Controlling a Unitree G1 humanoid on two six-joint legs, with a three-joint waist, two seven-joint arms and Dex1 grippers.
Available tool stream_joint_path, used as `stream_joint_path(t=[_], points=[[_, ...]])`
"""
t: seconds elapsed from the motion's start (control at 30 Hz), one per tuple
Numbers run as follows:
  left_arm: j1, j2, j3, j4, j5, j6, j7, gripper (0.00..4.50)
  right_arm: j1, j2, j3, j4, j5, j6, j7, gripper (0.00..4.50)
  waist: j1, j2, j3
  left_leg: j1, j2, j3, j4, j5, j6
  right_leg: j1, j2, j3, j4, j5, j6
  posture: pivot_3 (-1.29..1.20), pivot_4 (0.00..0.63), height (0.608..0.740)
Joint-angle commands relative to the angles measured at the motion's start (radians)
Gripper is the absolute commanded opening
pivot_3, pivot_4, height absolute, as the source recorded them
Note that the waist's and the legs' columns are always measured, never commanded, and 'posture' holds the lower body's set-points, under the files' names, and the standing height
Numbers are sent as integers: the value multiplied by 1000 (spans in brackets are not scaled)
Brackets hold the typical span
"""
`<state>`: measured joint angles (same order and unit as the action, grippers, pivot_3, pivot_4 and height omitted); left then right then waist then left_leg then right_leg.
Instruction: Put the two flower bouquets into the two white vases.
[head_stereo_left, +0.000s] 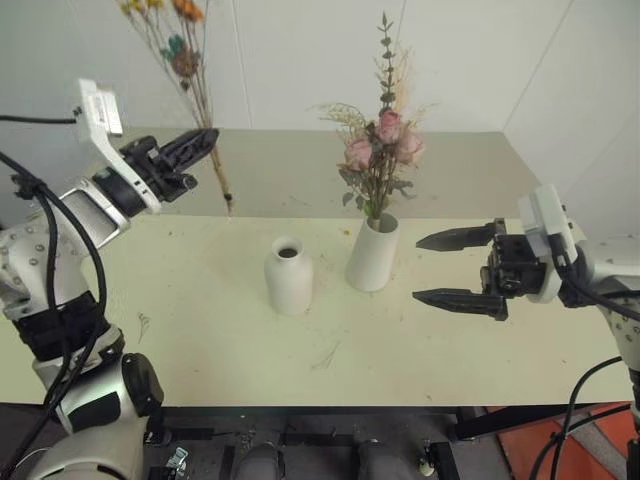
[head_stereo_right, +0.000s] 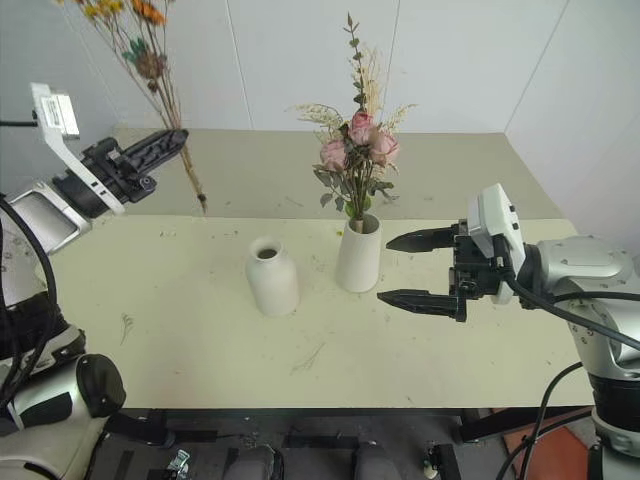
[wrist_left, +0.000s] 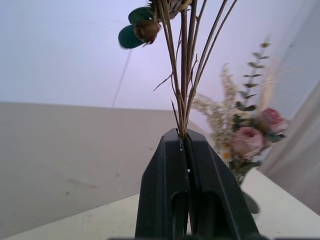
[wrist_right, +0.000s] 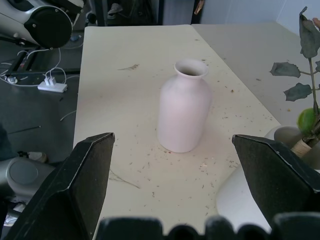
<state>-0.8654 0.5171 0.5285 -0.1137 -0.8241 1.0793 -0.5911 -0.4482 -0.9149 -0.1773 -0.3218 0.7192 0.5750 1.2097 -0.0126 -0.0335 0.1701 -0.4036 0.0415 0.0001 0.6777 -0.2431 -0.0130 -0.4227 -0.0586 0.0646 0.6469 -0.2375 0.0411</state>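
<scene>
The left end effector (head_stereo_left: 205, 140) is clamped shut on the brown stems of the thin bunch of dried flowers (head_stereo_left: 190, 70), pinching them between its two black fingers (wrist_left: 162, 200) low on the stalks, with only a short length of stem hanging below the grip; the yellow-orange heads rise well above it, and it holds the bunch in the air to the left of and above the short rounded vase (head_stereo_left: 288, 275). That short rounded vase stands upright on the pale counter (head_stereo_left: 200, 330), its narrow neck empty and dark inside. Just beside it on its right, close but not touching, stands the taller tapered vase (head_stereo_left: 373, 253), which already carries the bunch of pink roses (head_stereo_left: 383, 140) with green leaves and beige grasses, the stems dropping into its wide mouth and the sprigs leaning slightly. Further right of the short rounded vase, beyond the tapered one, the right end effector (head_stereo_left: 455, 268) hovers over the counter with its fingers spread wide and nothing between them, pointing toward the two vases. Small bits of dry plant litter lie scattered on the counter around the short rounded vase.
</scene>
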Motion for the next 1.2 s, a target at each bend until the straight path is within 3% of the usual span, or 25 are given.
stream_joint_path(t=[0.03,0.2,0.4,0.77,1.2], points=[[-17,-26,-60,-8,-43,-127,-121,27,0,1,-25,-21,0,-24,-17,4500,0,0,0,0,0,0,0,0,0,0,0,0,0,0,0,0,150,740],[4,-33,-203,48,18,-273,-263,27,1,1,-27,-31,5,-22,-28,4500,0,0,0,0,0,0,0,0,0,0,0,0,0,0,0,0,150,740],[60,-14,-279,86,41,-382,-409,27,21,-6,-47,-53,15,-16,-44,4500,-5,0,0,0,0,0,0,0,0,0,1,1,0,0,0,0,150,740],[102,23,-312,136,94,-482,-471,27,42,-7,-54,-68,26,-12,-60,4500,-2,0,0,0,0,0,0,0,0,0,1,0,0,0,0,0,150,740],[142,-7,-355,151,136,-541,-467,27,41,-3,-54,-70,29,-13,-63,4500,-2,0,0,0,0,0,0,0,0,0,1,0,0,0,0,0,150,740]])
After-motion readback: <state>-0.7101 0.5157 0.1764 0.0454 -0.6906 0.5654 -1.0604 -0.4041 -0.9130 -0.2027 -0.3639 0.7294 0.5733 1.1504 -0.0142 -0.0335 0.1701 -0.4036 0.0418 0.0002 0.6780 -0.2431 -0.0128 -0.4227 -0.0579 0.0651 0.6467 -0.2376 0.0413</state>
